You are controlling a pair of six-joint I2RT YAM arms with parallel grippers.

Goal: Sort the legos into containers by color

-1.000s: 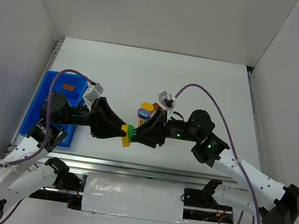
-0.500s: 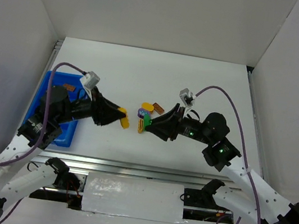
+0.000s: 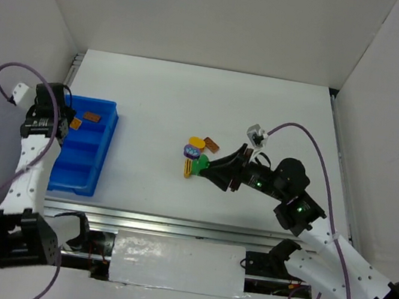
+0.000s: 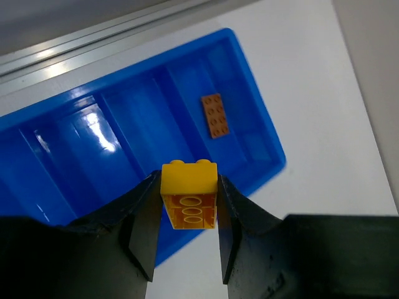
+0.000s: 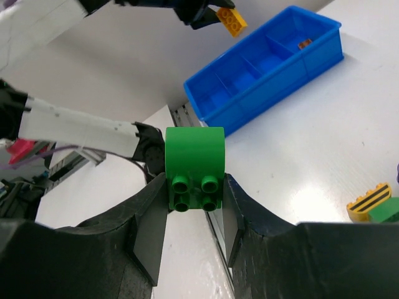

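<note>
One blue tray (image 3: 79, 167), split into four compartments, with a single brown-orange brick (image 4: 214, 116) lying inside. Two tools, each with one piece between its fingers: the left tool (image 4: 187, 182) grips one yellow brick (image 4: 189, 202), the right tool (image 5: 193, 187) one green brick (image 5: 194, 156). On the white surface (image 3: 280, 117) sits a small cluster of two yellow pieces (image 3: 197, 141), one purple brick (image 3: 191, 150) and one loose brown-orange piece (image 3: 211, 145). One more green piece (image 5: 388, 210) shows at the edge of the right wrist view.
</note>
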